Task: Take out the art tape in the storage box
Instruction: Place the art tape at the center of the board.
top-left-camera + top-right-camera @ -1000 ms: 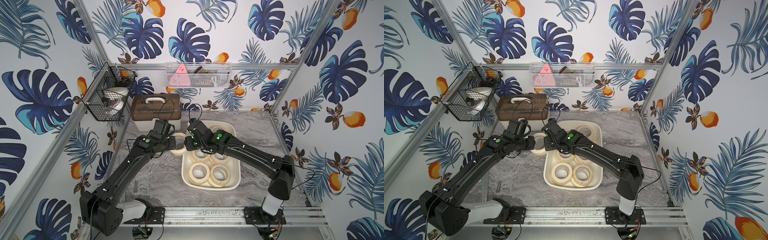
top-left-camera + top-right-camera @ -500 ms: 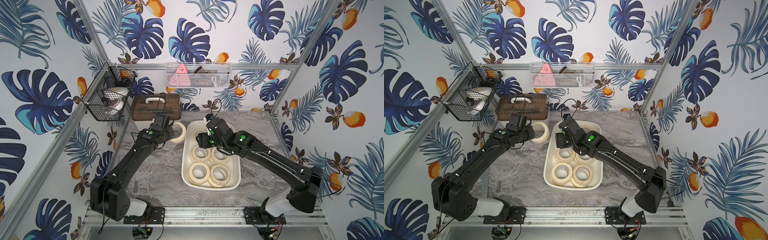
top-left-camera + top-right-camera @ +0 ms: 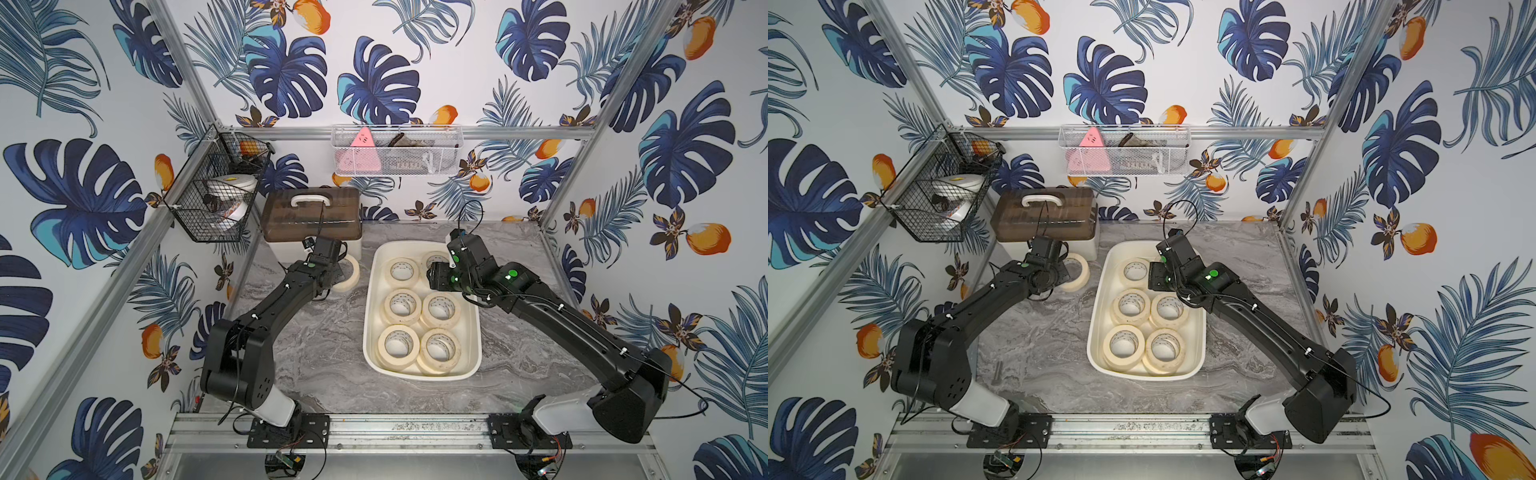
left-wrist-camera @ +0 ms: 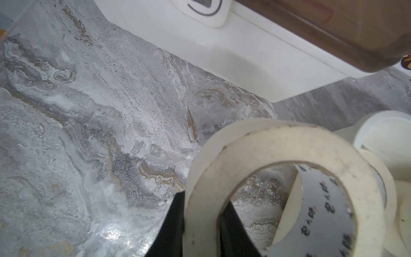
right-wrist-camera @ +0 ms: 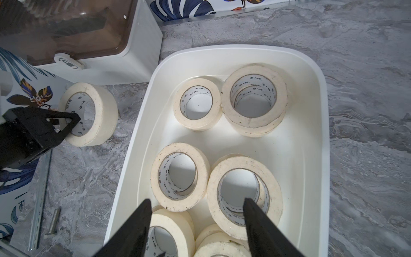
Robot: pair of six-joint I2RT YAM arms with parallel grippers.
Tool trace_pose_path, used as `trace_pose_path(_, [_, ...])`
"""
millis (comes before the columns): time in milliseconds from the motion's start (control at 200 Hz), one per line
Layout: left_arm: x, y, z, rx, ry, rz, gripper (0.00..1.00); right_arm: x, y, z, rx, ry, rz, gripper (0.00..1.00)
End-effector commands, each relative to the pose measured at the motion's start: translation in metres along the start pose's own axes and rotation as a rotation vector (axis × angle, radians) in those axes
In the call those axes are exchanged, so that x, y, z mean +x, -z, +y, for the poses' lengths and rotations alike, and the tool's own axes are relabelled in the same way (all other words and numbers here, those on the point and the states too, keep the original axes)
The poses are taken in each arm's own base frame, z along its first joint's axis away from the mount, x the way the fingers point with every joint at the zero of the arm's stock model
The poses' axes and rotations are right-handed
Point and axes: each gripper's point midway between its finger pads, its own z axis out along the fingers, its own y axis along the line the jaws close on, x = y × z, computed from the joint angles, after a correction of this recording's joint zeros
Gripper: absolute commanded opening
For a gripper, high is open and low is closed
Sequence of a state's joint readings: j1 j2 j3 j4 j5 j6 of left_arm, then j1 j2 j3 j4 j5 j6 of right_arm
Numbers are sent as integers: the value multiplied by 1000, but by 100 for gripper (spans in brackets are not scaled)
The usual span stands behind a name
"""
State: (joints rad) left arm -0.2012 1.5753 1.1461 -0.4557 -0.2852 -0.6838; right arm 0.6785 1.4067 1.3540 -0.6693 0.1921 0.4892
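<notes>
Left wrist: left gripper (image 4: 201,214) clamps one art tape roll (image 4: 278,144), fingertips hidden. Top view, mid-frame: right gripper (image 3: 435,277), spread and empty, masks far roll (image 3: 434,258) in storage box (image 3: 399,249).

In the left wrist view the left hand's (image 4: 202,199) fingers and the held roll (image 4: 289,142) are blurred and cut off by the edge. In the right wrist view the right hand's (image 5: 198,200) finger roots and the nearest art tape (image 5: 169,235) run off the edge. In both top views that hand covers most of the corner roll (image 3: 434,258), toward the counter's (image 3: 519,266) far right corner. The wire basket's (image 3: 208,208) contents are too small to tell.
</notes>
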Motion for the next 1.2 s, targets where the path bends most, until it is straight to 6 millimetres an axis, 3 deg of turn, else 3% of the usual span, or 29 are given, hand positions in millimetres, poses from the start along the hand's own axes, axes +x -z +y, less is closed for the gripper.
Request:
trace_pose_path(0, [-7, -11, -10, 41, 8, -36, 0, 3, 0, -7, 9, -22, 12, 67])
trace_pose_path(500, [24, -64, -18, 43, -74, 45, 0, 6, -2, -31, 57, -39, 21, 67])
trace_pose_path(906, [28, -88, -22, 23, -107, 62, 0, 13, -7, -40, 49, -71, 56, 68])
trace_pose_path(926, [28, -89, -22, 20, -108, 62, 0, 9, -7, -49, 64, -92, 49, 68])
trace_pose_path(991, [28, -91, -23, 24, -109, 63, 0, 9, -6, -51, 63, -103, 49, 68])
trace_pose_path(1191, [32, -97, -26, 36, -104, 78, 9, 10, -6, -58, 57, -132, 58, 68])
